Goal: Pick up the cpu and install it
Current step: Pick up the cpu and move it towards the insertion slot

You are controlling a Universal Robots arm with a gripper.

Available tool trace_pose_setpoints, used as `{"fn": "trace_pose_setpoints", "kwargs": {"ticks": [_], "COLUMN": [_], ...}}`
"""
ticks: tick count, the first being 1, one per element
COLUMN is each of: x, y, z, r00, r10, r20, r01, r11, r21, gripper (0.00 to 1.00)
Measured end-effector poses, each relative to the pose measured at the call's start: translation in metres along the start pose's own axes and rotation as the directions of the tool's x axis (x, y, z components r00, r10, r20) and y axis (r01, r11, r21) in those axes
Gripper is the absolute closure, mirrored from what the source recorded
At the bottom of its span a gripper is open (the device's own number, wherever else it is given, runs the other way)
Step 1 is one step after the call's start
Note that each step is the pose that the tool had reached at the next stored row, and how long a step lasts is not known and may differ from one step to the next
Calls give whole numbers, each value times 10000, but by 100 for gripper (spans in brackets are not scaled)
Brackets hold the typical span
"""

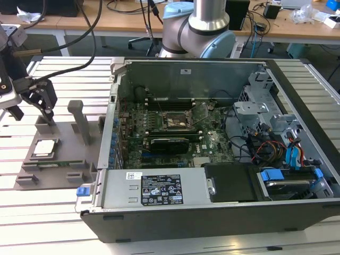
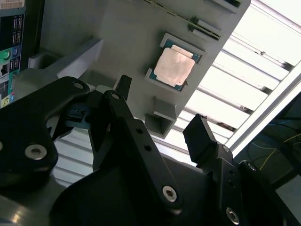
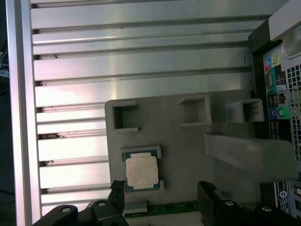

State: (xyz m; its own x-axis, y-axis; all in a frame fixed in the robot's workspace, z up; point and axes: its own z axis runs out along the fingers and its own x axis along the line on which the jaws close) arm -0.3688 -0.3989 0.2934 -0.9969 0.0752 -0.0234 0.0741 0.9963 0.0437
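Currently, tool (image 1: 33,112): we find it spread wide, gripping nothing.
cpu (image 1: 44,147): flat in grey holder (image 1: 64,133), beneath the tool, untouched.

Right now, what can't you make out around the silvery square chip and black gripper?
Exterior view: black gripper, its mount cut off by that view's left edge.
Exterior view: dark square motherboard socket, too small to tell whether empty.
First wrist view: thin green strip, ends hidden behind gripper fingers.

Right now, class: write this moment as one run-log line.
gripper: open, empty | position: above grey fixture, near cpu | cpu: in fixture pocket, untouched | install: not done
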Motion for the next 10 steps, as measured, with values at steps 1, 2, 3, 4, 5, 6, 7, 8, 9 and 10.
{"fn": "trace_pose_setpoints", "kwargs": {"ticks": [1, 2, 3, 4, 5, 6, 7, 8, 9, 10], "x": [1, 1, 2, 2, 2, 2, 2, 3, 3, 3], "y": [-1, -2, -3, -4, -4, -4, -4, -5, -5, -5], "z": [24, 40, 75, 94, 97, 100, 104, 108, 113, 118], "r00": [10000, 10000, 10000, 10000, 10000, 10000, 10000, 10000, 10000, 10000], "r10": [0, 0, 0, 0, 0, 0, 0, 0, 0, 0], "r20": [1, 0, 0, 1, 0, -1, 0, 1, 1, 1], "r01": [0, 0, 0, 0, 0, 0, 0, 0, 0, 0], "r11": [10000, 10000, 10000, 10000, 10000, 10000, 10000, 10000, 10000, 10000], "r21": [0, 1, 0, 0, 0, 0, 0, 0, -1, -1], "gripper": [28, 28, 28, 28, 28, 28, 28, 28, 28, 28]}}
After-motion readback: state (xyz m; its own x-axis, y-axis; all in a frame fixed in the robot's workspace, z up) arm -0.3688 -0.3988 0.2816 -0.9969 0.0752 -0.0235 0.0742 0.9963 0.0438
